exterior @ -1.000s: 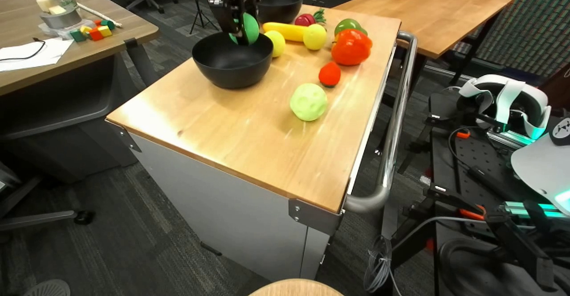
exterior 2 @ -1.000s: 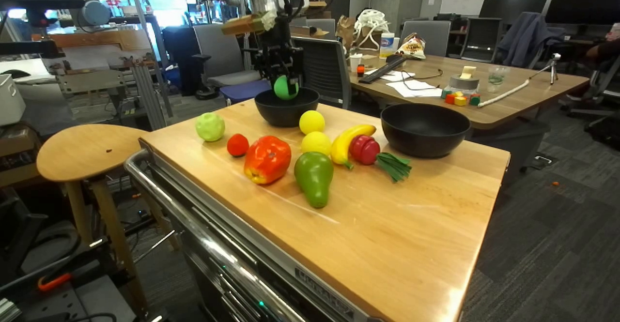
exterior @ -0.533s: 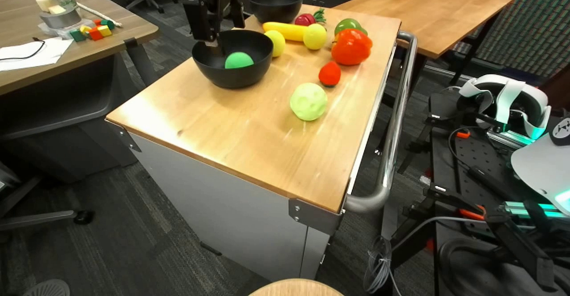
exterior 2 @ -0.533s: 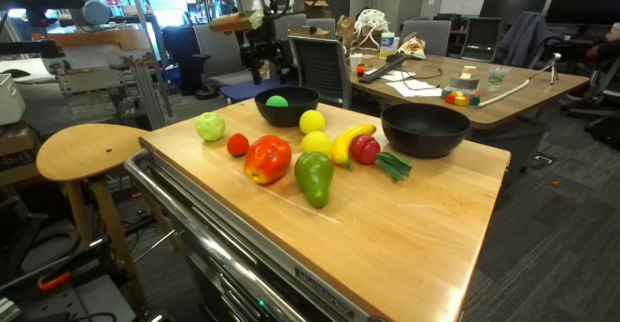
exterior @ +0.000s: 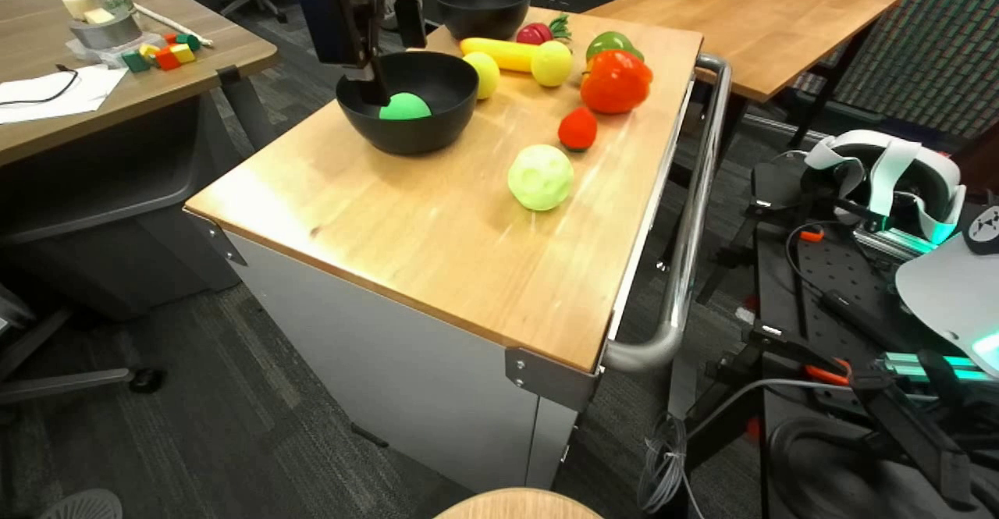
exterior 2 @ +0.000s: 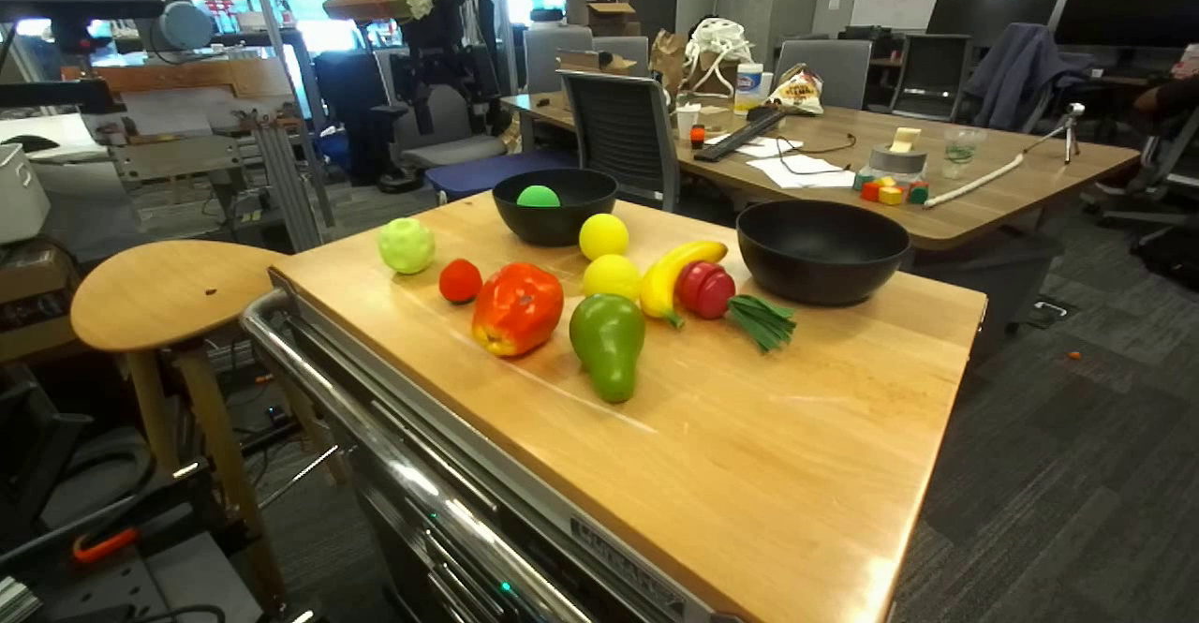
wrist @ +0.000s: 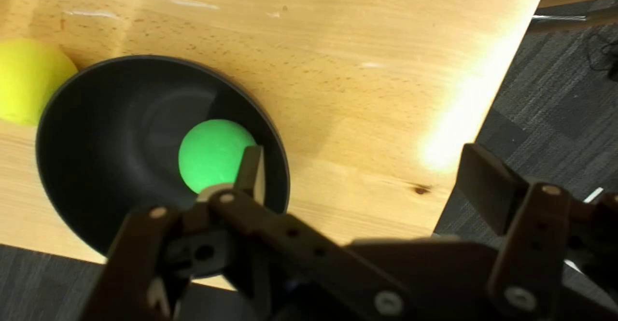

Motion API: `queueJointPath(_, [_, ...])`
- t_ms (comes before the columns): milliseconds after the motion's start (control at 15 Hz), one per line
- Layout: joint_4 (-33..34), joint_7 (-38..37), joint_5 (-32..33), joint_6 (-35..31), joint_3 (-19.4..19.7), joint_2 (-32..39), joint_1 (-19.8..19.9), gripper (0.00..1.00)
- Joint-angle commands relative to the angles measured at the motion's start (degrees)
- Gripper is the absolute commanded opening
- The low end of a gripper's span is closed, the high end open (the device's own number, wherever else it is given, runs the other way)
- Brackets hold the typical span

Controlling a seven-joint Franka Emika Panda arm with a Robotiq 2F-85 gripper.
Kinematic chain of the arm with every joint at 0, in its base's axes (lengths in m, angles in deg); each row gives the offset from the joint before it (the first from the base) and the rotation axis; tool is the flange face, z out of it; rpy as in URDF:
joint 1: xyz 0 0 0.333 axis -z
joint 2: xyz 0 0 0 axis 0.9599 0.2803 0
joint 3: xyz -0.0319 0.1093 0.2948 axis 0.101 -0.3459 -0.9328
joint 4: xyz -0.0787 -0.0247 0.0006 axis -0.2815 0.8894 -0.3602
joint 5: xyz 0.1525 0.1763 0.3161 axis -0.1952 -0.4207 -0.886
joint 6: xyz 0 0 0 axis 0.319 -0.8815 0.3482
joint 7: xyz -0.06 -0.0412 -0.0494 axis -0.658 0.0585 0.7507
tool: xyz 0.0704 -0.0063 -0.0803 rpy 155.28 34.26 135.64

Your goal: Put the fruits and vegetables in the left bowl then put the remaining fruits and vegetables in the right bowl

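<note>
The bright green ball [wrist: 215, 154] lies inside the black left bowl [exterior 2: 553, 225]. Wide open and holding nothing, my gripper [wrist: 367, 171] hangs above and off to one side of that bowl; one finger [wrist: 251, 174] covers part of the ball in the wrist view. On the tabletop rest a pale green ball [exterior 2: 407, 245], a small red fruit [exterior 2: 460, 281], a large red-orange fruit [exterior 2: 518, 309], a green pear-shaped fruit [exterior 2: 609, 342], two yellow balls [exterior 2: 612, 277], a banana [exterior 2: 679, 267] and a dark red piece with green leaves [exterior 2: 705, 289]. Nothing shows inside the right bowl [exterior 2: 824, 262].
The wooden cart top [exterior 2: 796, 445] carries everything, with a metal handle rail [exterior: 695, 230] along one side. A round stool [exterior 2: 169, 290] stands beside it. Another table [exterior 2: 1012, 173] with blocks and papers is behind the bowls.
A second ago my gripper was closed on the green ball over the left bowl. The jaws have since opened, the ball has dropped into the bowl, and the gripper has moved up and away.
</note>
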Motion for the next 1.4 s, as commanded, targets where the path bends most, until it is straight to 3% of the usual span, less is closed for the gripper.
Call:
queueJointPath(0, [-0.49,-0.76,-0.78,1.42,-0.13,0.12,-0.12,1.0])
queueJointPath(333, [-9.9,3.87,-7.33,0.8,-1.96,-4.44,0.76,1.0])
queueJointPath(600, [-16.85,3.6,-7.86,-0.94,-2.01,-9.66,0.61,1.0])
queueJointPath(867, [-23.17,0.58,-2.51,-4.09,-1.88,-13.78,-0.1,1.0])
queueJointPath(1133, [-26.45,-4.59,5.36,-7.28,-1.5,-11.85,0.21,1.0])
queueJointPath(1333, [-27.88,-4.9,6.57,-11.85,-0.93,-9.35,0.83,1.0])
